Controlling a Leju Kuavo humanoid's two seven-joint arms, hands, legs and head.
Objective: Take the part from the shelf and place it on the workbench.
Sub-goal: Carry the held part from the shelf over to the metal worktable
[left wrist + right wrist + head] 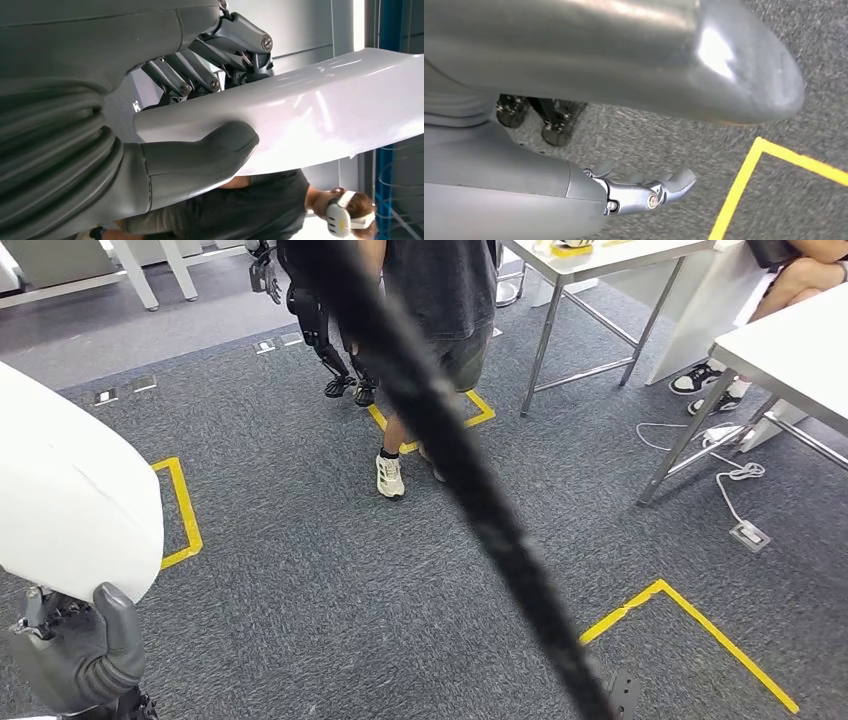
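Note:
The part point(70, 490) is a large, smooth, white curved panel at the left edge of the head view. My left hand point(85, 650) grips its lower edge from below. In the left wrist view the thumb point(200, 150) presses one face of the panel point(325, 110) and the dark fingers point(200, 75) curl over the other. My right hand point(514, 175) hangs above the grey carpet with its fingers apart and nothing in it.
A person point(440, 300) stands just ahead beside another robot's dark legs point(330, 340). White tables point(790, 350) stand at the right, with a seated person point(800, 270) and a power strip point(748, 535) on the floor. Yellow tape point(690, 615) marks the carpet. A black cable point(470, 490) crosses the view.

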